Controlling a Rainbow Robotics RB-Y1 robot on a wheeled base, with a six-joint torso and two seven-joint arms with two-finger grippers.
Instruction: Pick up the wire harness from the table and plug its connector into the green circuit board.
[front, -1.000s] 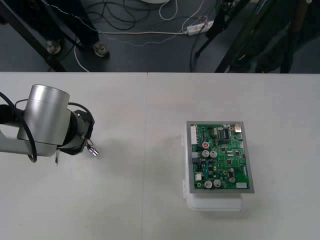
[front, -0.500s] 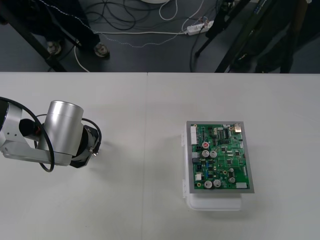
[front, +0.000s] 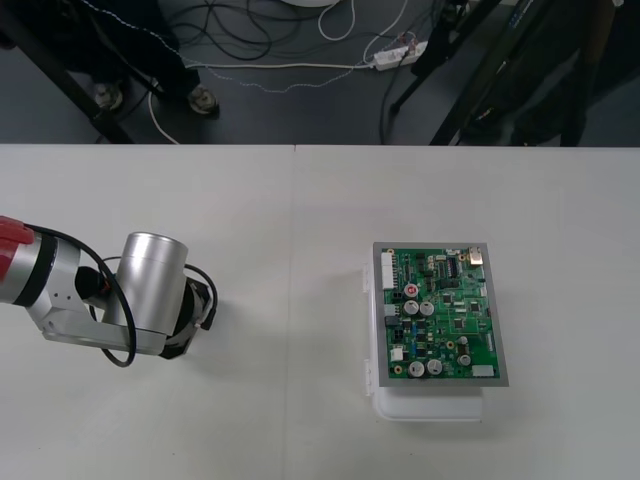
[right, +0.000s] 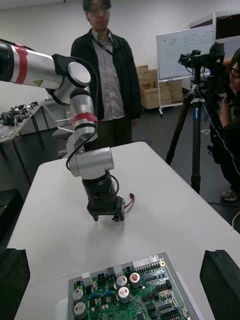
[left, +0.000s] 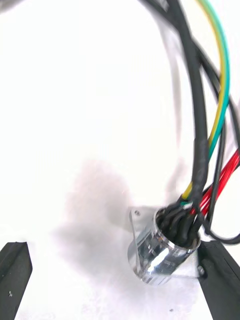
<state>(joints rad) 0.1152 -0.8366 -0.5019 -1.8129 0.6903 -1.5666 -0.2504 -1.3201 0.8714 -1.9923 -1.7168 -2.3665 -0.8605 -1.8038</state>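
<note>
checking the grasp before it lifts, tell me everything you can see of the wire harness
The wire harness is a thin bundle of black, red and green-yellow wires running into a round shiny metal socket with a flat flange. The socket rests tilted on the white table, between the open fingers of the left pincer, close beside one finger.

Open table (front: 290, 300) runs clear between the left gripper (right: 105, 217) and the green circuit board (front: 440, 312). That gripper hangs directly over the harness (right: 130, 201), already making a nearly straight approach from above.
</note>
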